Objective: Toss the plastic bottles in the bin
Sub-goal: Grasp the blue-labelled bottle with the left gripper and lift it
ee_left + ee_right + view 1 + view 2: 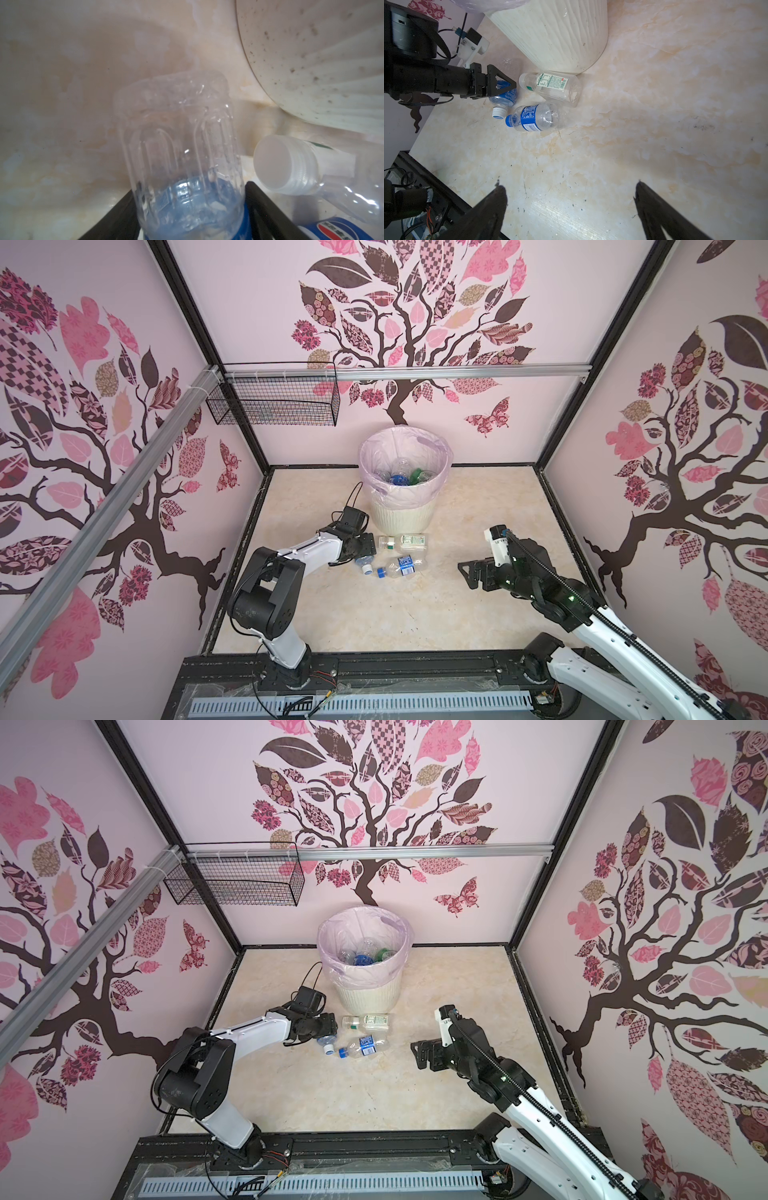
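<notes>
Currently left pincer (190, 188) is low on the marble-look worktop (374, 614), one finger on each side of a small clear water bottle with blue label (503, 97) and white cap, which lies on its side. Fingers look right against its walls, but real squeeze or not, cannot tell. Cluttered spot: a clear white-capped bottle with green-and-white label (556, 87) lies just beside one finger, cap end toward the pincer. A blue-capped bottle with blue label (536, 118) lies near too, its cap just beside the white cap, apart. Both are on their sides, loose. The bin (401, 518), cream ribbed with a pink bag liner (374, 464), stands upright right behind this cluster, its base just beyond the flanked bottle's bottom end. Several bottles (399, 477), clear, blue and green, are already inside. Right pincer (570, 185) hovers over bare worktop well apart from the cluster, jaws spread wide, nothing between them. Black wire mesh basket (274, 404) hangs on the back rail, far from both arms.
</notes>
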`<state>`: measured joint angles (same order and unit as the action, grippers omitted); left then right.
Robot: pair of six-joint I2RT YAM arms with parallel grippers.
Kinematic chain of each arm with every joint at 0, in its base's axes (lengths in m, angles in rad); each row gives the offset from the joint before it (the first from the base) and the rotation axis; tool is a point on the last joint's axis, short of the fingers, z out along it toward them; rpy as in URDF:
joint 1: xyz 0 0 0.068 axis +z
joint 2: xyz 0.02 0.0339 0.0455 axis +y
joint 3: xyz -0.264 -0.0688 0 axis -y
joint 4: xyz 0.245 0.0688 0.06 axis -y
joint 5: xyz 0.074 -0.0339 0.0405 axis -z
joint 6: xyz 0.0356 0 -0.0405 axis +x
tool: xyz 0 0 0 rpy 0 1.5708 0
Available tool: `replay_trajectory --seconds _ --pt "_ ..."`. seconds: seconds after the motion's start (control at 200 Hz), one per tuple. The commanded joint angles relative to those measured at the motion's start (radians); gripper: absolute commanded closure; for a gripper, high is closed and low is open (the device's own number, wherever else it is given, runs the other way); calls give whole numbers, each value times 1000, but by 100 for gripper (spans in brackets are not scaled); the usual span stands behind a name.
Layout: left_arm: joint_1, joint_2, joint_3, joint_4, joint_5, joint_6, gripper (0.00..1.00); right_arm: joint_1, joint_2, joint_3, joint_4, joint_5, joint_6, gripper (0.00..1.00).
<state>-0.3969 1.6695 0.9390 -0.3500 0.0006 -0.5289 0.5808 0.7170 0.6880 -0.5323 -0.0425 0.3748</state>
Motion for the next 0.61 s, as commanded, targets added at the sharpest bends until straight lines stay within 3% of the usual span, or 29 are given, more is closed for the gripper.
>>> replay_trajectory --seconds 0.0,0.32,0.6 --pt "6 -24 -6 -13 -31 15 26 -1 -9 -16 5 -5 3 2" --pt "6 -179 -98 -59 -78 36 36 -1 -8 -18 9 -5 3 2" --pt "7 -476 -120 -199 -120 38 42 -1 -8 -18 9 -7 3 2"
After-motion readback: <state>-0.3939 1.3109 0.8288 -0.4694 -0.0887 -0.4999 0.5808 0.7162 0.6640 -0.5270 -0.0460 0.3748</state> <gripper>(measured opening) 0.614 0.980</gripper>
